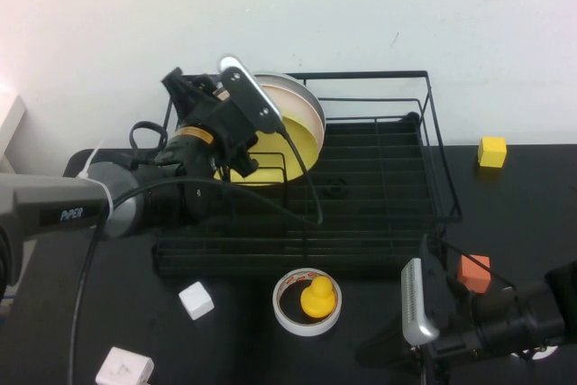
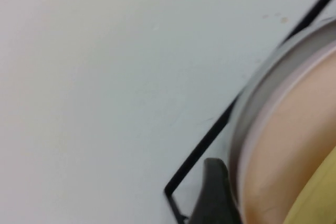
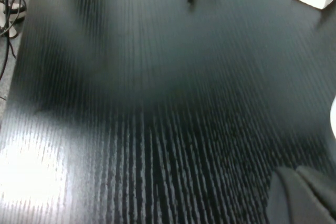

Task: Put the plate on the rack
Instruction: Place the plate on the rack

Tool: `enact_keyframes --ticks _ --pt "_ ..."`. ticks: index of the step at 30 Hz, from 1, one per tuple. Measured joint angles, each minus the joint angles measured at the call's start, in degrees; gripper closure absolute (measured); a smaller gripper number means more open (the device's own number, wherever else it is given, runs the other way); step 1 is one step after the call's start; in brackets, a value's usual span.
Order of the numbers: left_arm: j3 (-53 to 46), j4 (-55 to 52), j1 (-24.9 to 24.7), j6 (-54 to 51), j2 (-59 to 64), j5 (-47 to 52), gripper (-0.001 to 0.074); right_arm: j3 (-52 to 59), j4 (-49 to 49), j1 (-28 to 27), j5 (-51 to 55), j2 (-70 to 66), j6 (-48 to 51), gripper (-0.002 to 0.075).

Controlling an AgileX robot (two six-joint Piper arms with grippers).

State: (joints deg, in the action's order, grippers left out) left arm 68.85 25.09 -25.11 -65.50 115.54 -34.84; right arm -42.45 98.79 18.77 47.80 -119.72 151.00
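Beside the wide-open left gripper (image 1: 236,146), the plate (image 1: 297,143) stands in the rack (image 1: 433,132).

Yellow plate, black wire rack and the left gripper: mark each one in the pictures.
yellow plate (image 1: 305,143): high view, on its yellow face standing in the rack.
black wire rack (image 1: 379,188): high view, on its wire floor.
left gripper (image 1: 236,155): high view, at the plate, over the rack's left end.

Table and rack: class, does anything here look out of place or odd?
A yellow rubber duck sits inside a tape roll before the rack, an odd perch. The yellow plate stands in the rack, the left gripper open by it. The right gripper rests shut, low on the table.
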Motion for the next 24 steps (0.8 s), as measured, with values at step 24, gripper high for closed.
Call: enact_keyframes --ticks 24 --pt "0.08 4.95 -5.44 4.37 5.78 -11.47 0.0256 0.0 0.0 0.0 0.0 0.0 0.0 0.0726"
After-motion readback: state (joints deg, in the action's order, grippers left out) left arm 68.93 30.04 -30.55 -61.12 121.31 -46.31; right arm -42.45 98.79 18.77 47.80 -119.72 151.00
